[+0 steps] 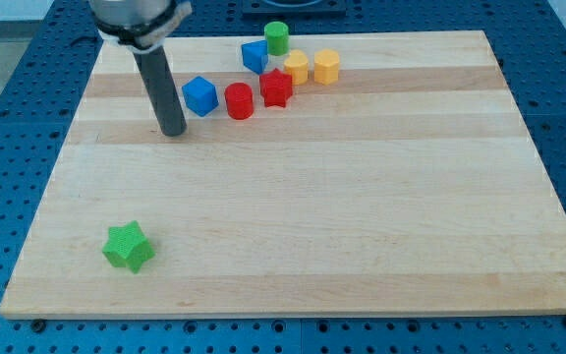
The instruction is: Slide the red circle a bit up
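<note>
The red circle (239, 100) stands near the view's top, left of centre, on the wooden board (303, 226). A blue cube (199, 95) sits just to its left and a red star (276, 88) just to its right. My tip (173, 132) rests on the board to the left of the blue cube and a little below it, apart from all blocks. The rod rises from it toward the view's top left.
A second blue block (254, 56), a green cylinder (277, 37), a yellow star-like block (296, 68) and a yellow hexagon-like block (326, 66) cluster above and right of the red star. A green star (128, 246) lies at the lower left.
</note>
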Robot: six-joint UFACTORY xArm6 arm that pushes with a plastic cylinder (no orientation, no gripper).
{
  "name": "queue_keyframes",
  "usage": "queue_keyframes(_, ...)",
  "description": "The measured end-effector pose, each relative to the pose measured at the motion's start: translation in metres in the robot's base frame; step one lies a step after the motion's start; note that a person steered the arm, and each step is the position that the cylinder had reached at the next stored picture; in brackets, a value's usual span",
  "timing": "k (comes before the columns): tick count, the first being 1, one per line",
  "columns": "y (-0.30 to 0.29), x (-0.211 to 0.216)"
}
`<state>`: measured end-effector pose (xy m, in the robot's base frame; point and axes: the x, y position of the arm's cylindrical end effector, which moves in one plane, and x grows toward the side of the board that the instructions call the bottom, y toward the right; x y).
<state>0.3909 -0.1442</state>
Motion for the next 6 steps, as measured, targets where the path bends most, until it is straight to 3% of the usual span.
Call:
queue_keyframes(1,0.061,-0.012)
queue_keyframes(2,0.073,-0.042)
queue_keyframes(3,0.070,-0.069)
queue_keyframes(5,0.065,-0.043)
queue_keyframes(6,0.055,-0.069)
